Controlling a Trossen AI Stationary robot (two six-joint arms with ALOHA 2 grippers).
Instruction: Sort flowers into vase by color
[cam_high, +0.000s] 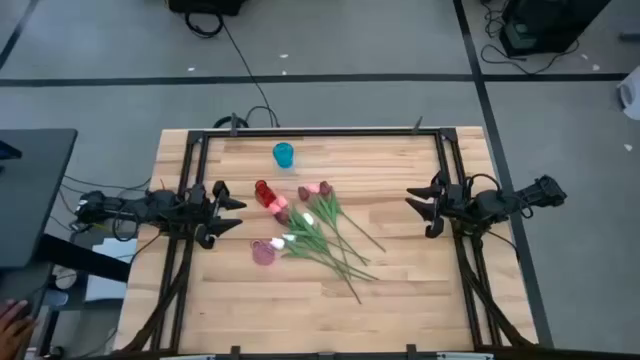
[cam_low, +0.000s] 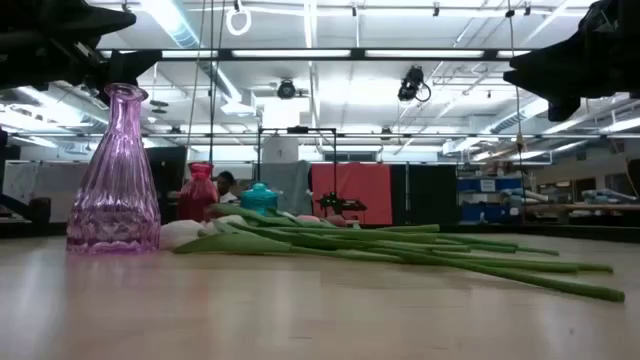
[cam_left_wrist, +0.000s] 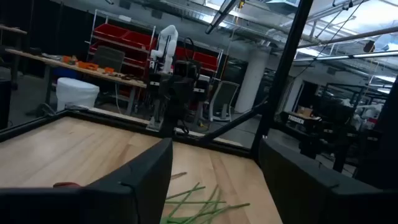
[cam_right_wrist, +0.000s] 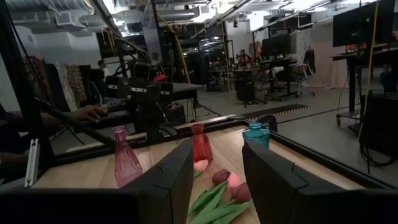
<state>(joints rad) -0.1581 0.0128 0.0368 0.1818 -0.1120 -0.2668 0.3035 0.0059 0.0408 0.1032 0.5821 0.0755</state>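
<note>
The dark left gripper (cam_high: 238, 211) hovers over the left side of the pale wooden counter (cam_high: 400, 300), its jaws spread and holding nothing. Just to its right, near the counter's middle, stands a ribbed pink glass vase (cam_high: 263, 253); the low view shows it upright with a narrow neck. Farther back stands a dark red glass vase (cam_high: 264, 191), and beyond that, near the far edge, a small teal glass vase (cam_high: 284, 154). The bunch of artificial tulips (cam_high: 318, 238) lies flat on the counter between the vases and the right arm, the white, pink and dark red heads pointing toward the vases and the long green stems fanning out toward the near right. The dark right gripper (cam_high: 413, 212) hovers over the right side, well apart from the flowers, its jaws spread and empty.
</note>
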